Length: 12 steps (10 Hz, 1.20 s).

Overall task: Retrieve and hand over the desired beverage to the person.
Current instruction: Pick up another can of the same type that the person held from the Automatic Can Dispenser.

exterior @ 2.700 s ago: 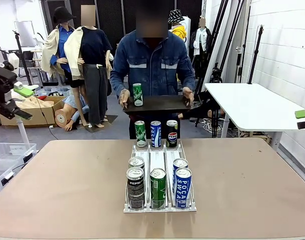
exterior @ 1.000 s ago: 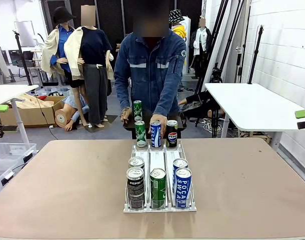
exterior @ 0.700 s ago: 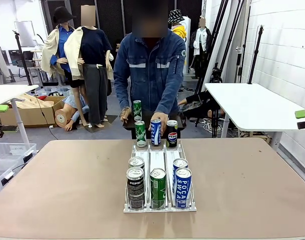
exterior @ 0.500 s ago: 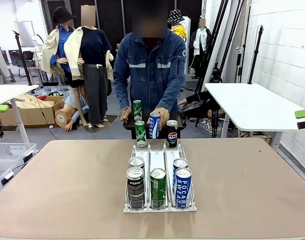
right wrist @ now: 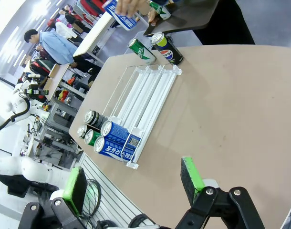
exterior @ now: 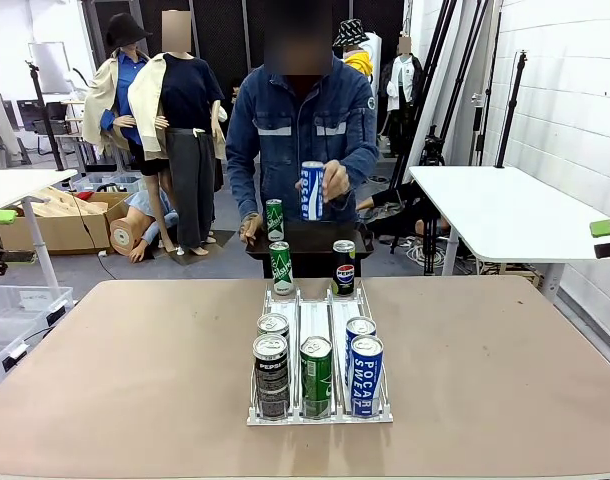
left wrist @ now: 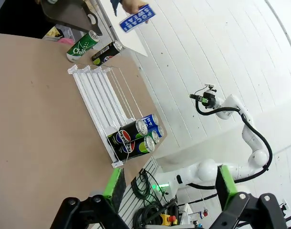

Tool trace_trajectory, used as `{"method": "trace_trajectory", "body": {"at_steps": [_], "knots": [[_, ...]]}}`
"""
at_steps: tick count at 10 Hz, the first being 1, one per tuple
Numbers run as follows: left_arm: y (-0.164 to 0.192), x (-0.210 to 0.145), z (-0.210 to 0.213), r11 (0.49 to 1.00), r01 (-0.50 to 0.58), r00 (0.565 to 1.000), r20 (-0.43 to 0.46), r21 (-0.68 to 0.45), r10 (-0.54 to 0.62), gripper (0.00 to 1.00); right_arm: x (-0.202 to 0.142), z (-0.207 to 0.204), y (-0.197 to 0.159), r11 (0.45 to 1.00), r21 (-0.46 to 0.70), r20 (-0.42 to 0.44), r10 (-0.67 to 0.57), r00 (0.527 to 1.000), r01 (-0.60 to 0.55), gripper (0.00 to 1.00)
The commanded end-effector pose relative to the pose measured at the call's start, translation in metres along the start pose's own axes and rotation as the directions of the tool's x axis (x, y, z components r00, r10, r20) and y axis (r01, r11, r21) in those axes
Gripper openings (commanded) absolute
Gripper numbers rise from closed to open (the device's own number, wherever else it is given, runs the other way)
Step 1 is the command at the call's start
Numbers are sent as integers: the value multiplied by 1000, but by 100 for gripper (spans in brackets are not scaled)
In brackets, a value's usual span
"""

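The person [exterior: 305, 130] stands at the far side of the table and holds a blue Pocari Sweat can [exterior: 312, 190] at chest height. The other hand steadies a black tray [exterior: 325, 238] carrying a green can [exterior: 274, 219]. A clear rack [exterior: 315, 315] on the table has a green can [exterior: 281, 268] and a Pepsi can [exterior: 344, 266] at its far end. Several cans stand at its near end, with a Pepsi [exterior: 271, 375], a green one [exterior: 316, 375] and a Pocari [exterior: 366, 375] in front. My left gripper [left wrist: 169, 183] and right gripper [right wrist: 133, 186] hang open and empty, away from the rack [left wrist: 95, 90] [right wrist: 145, 88].
The brown tabletop [exterior: 135, 360] spreads wide on both sides of the rack. A white side table [exterior: 505, 210] stands at the back right. In the left wrist view my right arm [left wrist: 222, 106] is raised beyond the table's edge.
The person has picked the blue can out of the far end of the rack's middle lane and lifted it to chest height. Both grippers have stayed open.
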<state>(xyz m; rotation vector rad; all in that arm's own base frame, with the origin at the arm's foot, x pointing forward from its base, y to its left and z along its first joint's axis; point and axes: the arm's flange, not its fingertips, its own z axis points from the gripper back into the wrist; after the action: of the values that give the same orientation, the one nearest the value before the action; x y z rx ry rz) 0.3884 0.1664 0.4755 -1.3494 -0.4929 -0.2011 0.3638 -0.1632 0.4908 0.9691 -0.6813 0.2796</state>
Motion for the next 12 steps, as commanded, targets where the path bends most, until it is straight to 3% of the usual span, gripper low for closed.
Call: {"method": "trace_trajectory", "body": {"at_steps": [1,12], "knots": [[0,-1,1,1000,1,1000,3,0,-1,100,1,0,1,1000,7,4,-3,1000,3,100],[0,-1,1,1000,1,1000,3,0,-1,100,1,0,1,1000,7,4,-3,1000,3,100]]}}
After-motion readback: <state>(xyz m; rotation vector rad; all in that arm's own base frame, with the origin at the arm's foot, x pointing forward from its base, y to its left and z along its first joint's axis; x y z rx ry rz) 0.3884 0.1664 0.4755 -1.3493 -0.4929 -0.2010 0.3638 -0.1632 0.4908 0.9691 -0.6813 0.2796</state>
